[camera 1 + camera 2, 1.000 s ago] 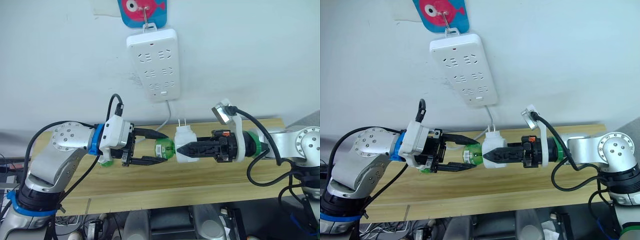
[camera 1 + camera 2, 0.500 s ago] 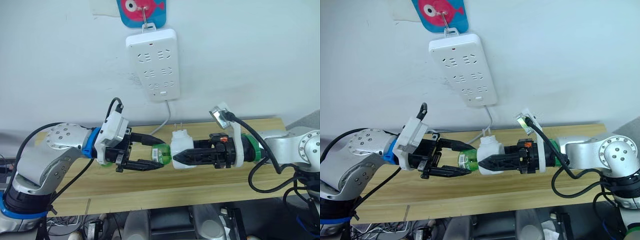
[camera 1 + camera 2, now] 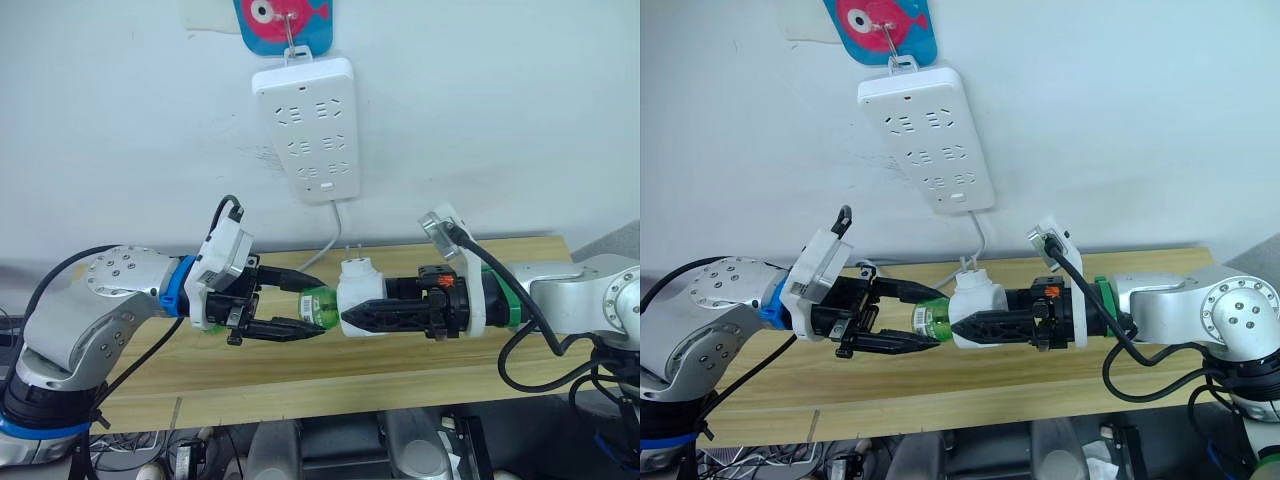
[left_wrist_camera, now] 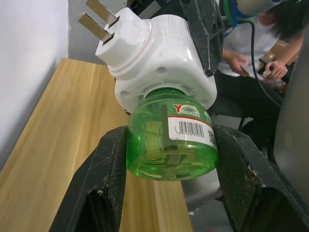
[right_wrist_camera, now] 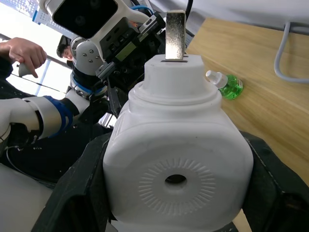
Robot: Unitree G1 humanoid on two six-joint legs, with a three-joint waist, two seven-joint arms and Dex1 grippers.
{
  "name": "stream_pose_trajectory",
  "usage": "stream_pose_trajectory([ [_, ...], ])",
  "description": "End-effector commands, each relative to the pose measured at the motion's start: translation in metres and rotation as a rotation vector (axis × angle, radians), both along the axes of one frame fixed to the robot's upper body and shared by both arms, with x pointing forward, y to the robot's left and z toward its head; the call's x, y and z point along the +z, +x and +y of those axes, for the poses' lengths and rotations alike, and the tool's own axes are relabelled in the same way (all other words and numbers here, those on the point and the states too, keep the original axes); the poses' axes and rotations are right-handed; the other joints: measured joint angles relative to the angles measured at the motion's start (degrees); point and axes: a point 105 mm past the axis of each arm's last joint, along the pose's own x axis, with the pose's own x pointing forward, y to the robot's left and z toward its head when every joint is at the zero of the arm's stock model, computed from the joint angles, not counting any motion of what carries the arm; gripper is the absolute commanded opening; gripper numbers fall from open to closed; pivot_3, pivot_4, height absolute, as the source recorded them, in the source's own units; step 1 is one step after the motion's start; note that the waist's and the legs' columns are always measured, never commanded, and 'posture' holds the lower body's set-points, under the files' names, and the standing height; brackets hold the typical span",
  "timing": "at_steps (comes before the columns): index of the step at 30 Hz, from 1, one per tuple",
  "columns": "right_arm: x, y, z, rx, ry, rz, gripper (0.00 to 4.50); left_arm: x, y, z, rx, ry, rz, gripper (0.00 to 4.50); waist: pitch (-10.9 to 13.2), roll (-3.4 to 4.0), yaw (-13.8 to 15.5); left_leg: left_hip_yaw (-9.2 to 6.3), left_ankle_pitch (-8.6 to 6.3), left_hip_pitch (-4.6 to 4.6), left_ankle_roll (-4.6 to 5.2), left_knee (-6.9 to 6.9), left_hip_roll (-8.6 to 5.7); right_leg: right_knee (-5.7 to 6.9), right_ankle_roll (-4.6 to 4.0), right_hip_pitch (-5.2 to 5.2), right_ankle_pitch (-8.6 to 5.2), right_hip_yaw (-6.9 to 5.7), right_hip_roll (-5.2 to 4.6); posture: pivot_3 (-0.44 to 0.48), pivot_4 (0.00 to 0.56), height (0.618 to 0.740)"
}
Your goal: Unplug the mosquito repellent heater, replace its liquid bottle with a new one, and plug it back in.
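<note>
The white mosquito repellent heater (image 3: 356, 284) hangs in the air over the wooden table (image 3: 400, 370), prongs pointing up. My right gripper (image 3: 362, 308) is shut on its sides. Its liquid bottle (image 4: 171, 140), green with a barcode label, sticks out of the heater toward my left arm. My left gripper (image 3: 312, 309) is shut on that bottle, one finger (image 4: 104, 183) on each side. The new one (image 5: 226, 86), green with a white cap, lies on the table behind the heater in the right wrist view.
A white power strip (image 3: 305, 128) hangs on the wall under a fish-shaped hook (image 3: 285, 25), its cable (image 3: 335, 232) dropping to the table. People sit beyond the table in the wrist views, one hand (image 5: 19, 53) raised.
The heater with its bottle has shifted a little to the left along with my right gripper. My left gripper has drawn back the same way, fingers still around the bottle.
</note>
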Motion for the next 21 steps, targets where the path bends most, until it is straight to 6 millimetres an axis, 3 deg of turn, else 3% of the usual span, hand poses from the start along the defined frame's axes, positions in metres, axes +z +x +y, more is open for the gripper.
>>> stream_pose_trajectory([
  [1, 0.016, 0.02, -0.015, -0.124, 0.013, -0.087, 2.99, 0.006, -0.023, -0.006, -0.113, 0.008, 0.002, 2.26, 0.0, 0.0, 0.0, 0.0, 0.0, 0.0, 0.0, 0.0, 0.0, -0.01, 0.0, 0.0, 0.0, 0.0, 0.0, -0.199, 0.354, 0.74],
  [12, 0.017, 0.018, -0.018, -0.079, -0.005, -0.146, 2.99, 0.015, -0.028, -0.006, -0.111, -0.021, 0.142, 2.26, 0.0, 0.0, 0.08, 0.0, 0.0, 0.01, 0.0, -0.01, 0.0, 0.0, 0.0, 0.0, 0.0, 0.0, 0.0, -0.192, 0.35, 0.74],
  [21, 0.019, 0.016, -0.016, -0.047, -0.004, -0.176, 2.99, 0.024, -0.035, -0.003, -0.116, -0.042, 0.406, 2.26, 0.0, -0.01, 0.07, 0.0, 0.0, 0.03, 0.0, -0.01, 0.0, 0.0, 0.0, -0.01, 0.0, 0.01, 0.0, -0.191, 0.351, 0.74],
])
